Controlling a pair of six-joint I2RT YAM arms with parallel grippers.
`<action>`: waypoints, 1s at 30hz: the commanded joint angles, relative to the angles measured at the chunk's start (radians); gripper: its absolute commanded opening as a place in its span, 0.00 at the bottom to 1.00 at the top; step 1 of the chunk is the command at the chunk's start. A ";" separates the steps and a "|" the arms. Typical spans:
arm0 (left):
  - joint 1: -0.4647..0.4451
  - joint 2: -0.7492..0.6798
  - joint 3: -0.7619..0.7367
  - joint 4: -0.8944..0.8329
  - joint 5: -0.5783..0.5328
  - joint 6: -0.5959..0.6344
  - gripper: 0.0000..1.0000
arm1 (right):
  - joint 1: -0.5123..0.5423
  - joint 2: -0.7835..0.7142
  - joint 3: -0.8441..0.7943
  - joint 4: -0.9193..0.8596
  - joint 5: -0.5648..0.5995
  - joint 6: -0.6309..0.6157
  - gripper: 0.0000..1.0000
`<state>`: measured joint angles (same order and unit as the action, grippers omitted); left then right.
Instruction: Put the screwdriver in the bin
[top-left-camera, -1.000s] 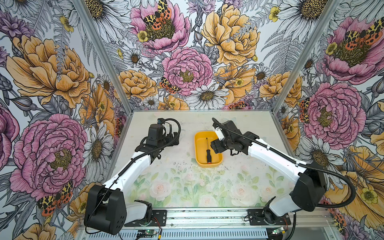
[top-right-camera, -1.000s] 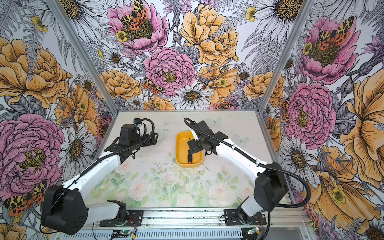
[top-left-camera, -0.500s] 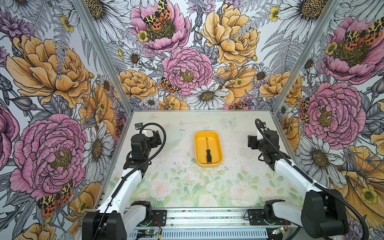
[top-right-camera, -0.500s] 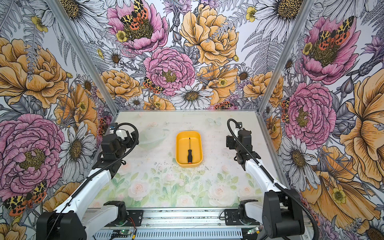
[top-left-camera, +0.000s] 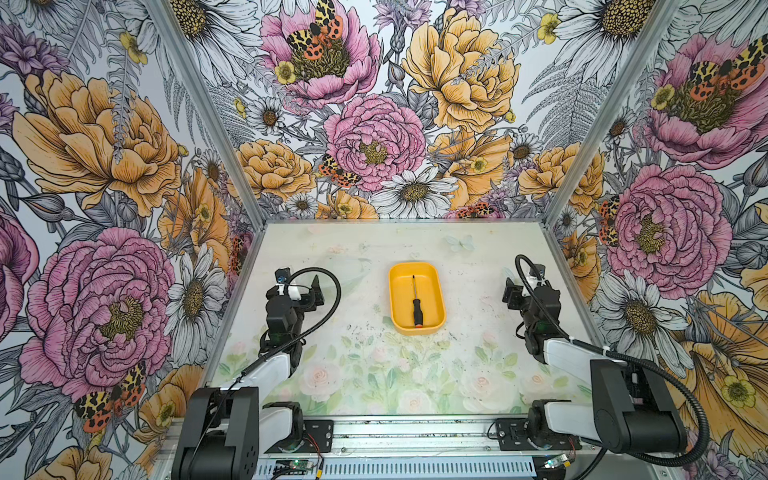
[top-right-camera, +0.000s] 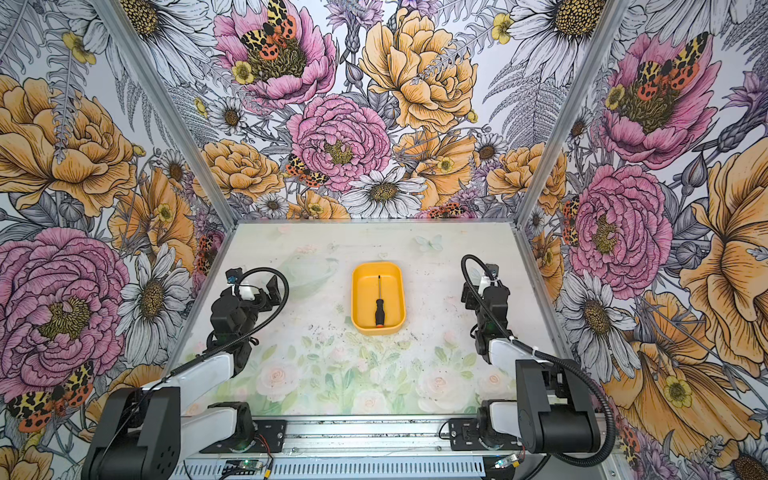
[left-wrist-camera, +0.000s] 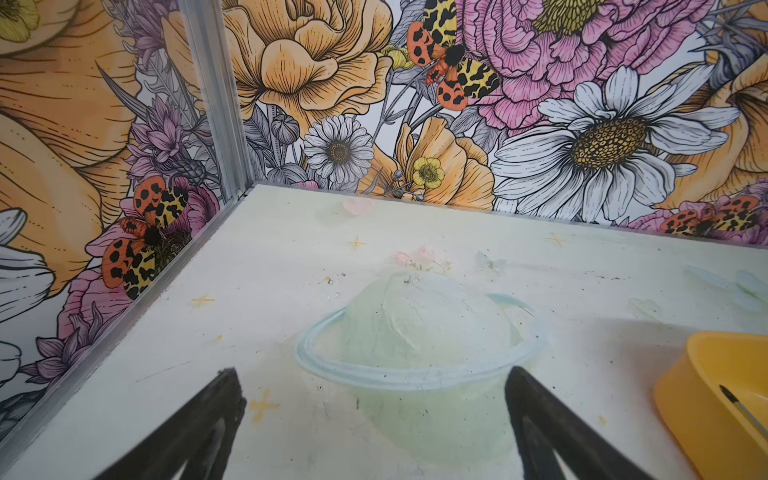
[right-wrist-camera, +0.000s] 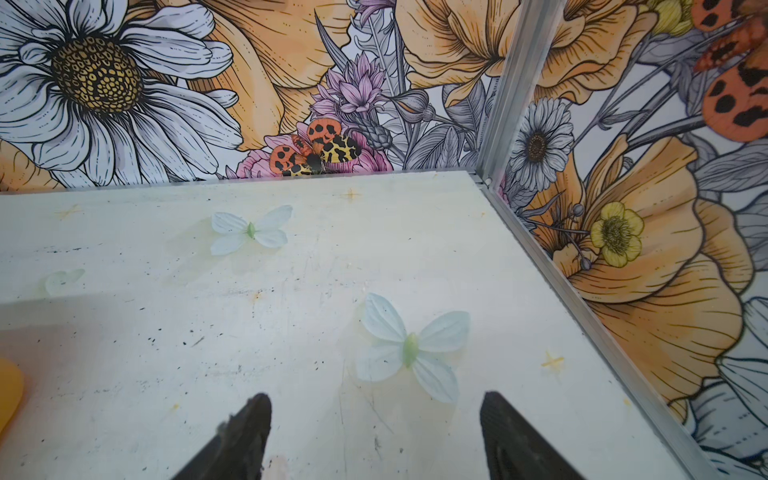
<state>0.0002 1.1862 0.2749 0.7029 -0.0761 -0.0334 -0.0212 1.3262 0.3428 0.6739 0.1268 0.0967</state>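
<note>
The yellow-orange bin sits mid-table in both top views. The screwdriver lies flat inside it, black handle and orange cap toward the front, shaft pointing to the back wall. My left gripper is open and empty, well to the left of the bin. In the left wrist view a corner of the bin and the shaft tip of the screwdriver show at the edge. My right gripper is open and empty, far right of the bin.
Flowered walls with aluminium corner posts close the table on three sides. Each gripper is near its own side wall. The tabletop carries only flat prints, such as a pale butterfly and a ringed planet.
Both arms have drawn back from the bin to their own sides. A second ago the right gripper was at the bin's right edge. The screwdriver has stayed lying in the bin.
</note>
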 joint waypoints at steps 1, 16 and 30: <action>0.018 0.027 -0.011 0.155 0.029 0.028 0.99 | -0.008 0.063 -0.013 0.180 0.010 0.011 0.80; 0.021 0.193 0.007 0.255 0.042 0.037 0.99 | -0.006 0.207 0.044 0.200 -0.016 0.000 0.83; -0.019 0.367 0.066 0.313 -0.037 0.067 0.99 | -0.006 0.209 0.047 0.195 -0.020 -0.002 0.91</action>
<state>-0.0166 1.5528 0.3180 0.9710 -0.0906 0.0189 -0.0212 1.5265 0.3698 0.8646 0.1192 0.0959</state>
